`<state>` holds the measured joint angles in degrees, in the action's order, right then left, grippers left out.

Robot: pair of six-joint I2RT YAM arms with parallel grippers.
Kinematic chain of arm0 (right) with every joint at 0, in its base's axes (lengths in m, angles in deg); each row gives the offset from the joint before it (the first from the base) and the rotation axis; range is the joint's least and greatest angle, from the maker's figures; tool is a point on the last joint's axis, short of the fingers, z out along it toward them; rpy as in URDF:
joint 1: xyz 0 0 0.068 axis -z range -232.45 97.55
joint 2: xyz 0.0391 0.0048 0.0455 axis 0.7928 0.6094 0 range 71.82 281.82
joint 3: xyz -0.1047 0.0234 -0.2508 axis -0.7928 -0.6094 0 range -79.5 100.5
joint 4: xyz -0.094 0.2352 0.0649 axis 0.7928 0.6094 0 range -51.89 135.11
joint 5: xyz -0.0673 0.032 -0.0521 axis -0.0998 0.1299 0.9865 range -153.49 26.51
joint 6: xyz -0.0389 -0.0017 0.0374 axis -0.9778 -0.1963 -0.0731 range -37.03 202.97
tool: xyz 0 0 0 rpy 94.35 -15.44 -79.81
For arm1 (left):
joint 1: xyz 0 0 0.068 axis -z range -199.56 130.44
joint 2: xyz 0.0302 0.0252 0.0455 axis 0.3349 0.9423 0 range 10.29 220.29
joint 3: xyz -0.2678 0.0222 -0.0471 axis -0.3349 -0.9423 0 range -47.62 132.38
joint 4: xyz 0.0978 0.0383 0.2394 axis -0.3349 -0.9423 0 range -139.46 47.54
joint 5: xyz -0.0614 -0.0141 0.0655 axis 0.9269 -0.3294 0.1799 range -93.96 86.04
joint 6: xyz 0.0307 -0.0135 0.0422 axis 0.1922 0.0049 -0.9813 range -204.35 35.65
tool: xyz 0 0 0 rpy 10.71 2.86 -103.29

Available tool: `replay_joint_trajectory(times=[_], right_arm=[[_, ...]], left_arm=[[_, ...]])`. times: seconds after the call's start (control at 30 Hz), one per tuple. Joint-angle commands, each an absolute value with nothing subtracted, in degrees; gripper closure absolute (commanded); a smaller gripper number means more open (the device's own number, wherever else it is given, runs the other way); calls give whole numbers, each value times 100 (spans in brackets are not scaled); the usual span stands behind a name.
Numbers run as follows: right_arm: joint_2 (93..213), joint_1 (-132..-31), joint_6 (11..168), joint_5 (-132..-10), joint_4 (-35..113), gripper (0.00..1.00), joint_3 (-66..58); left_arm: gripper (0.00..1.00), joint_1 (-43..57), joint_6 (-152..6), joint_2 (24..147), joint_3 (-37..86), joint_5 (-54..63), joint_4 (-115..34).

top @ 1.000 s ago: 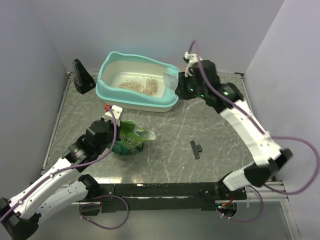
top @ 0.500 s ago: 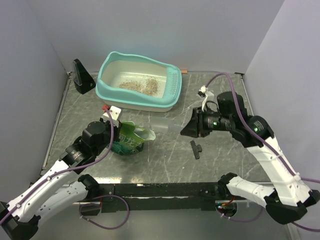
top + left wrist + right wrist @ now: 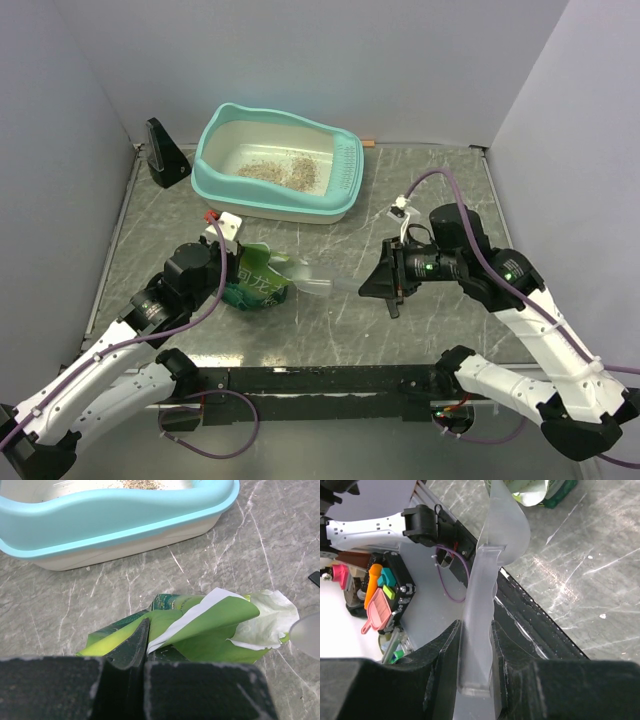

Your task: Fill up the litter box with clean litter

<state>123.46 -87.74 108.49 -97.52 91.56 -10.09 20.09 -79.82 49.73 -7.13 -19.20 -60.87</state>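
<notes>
Looking across the worktop, I see the right gripper point(image 3: 378, 284) closed on the handle of a translucent scoop point(image 3: 322, 288). The scoop's long axis runs toward the left edge, bowl first. The bowl is just at the open mouth of the green pouch point(image 3: 258, 282), which lies left of the middle. The left gripper point(image 3: 230, 268) pinches the pouch's back end. The litter box point(image 3: 347, 165) sits at the far edge, well apart from the scoop, with a thin patch of clean litter point(image 3: 280, 170) on its floor. I judge the coming move is a straight push leftward into the pouch by the right arm, while the left only holds
</notes>
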Motion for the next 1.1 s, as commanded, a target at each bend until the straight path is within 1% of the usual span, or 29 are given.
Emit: replay_joint_trajectory(times=[0.0,0.4,0.57,0.7,0.93,1.07], right_arm=[[12420,-8813,10986,-9830,8698,100,-1024],[13123,-8831,10837,-9812,8373,100,-953],[13580,-8840,10846,-10067,8100,100,-1024],[13949,-8857,10723,-10076,8038,100,-840],[14284,-8831,10319,-9769,8600,100,-146],[14240,-8796,10204,-9558,8829,100,92]], left_arm=[[99,1999,-7969,4869,-692,-1740,-5801],[99,1999,-7978,4834,-675,-1618,-5810],[99,1999,-7978,4799,-675,-1547,-5801],[99,1999,-7987,4808,-675,-1468,-5810],[99,1999,-7987,4834,-675,-1380,-5810],[99,1999,-7978,4861,-666,-1354,-5819]])
